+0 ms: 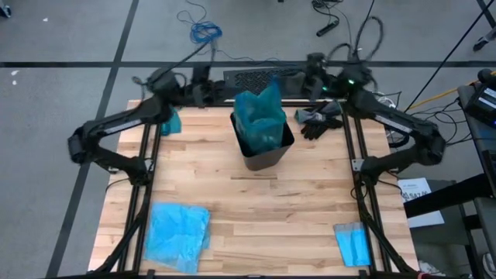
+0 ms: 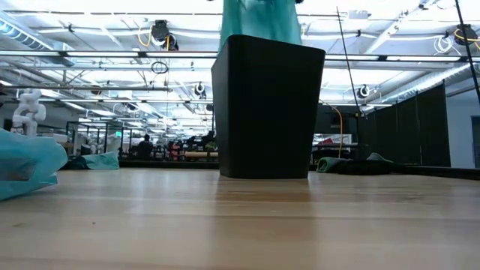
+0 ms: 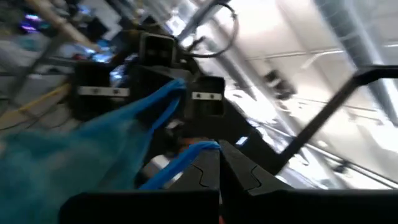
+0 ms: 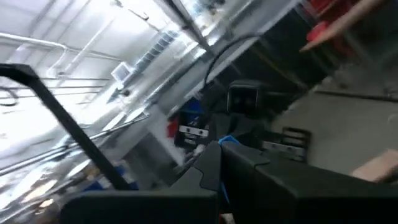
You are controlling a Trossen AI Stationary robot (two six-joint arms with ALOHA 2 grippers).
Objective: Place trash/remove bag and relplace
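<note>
Wood table (image 1: 256, 209) | black bin (image 1: 266, 153) | left hand (image 3: 219, 163), right hand (image 4: 221, 144) clamped on teal bag (image 1: 260, 118)

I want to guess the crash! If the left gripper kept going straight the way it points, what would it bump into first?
Probably the right arm's gripper. The left gripper, shut on the bag, points across at it, with only stretched plastic between them. Depth is hard to judge.

Black gloves (image 1: 319, 119) and a folded blue cloth (image 1: 353, 243) on the wooden table (image 1: 271, 209).
</note>
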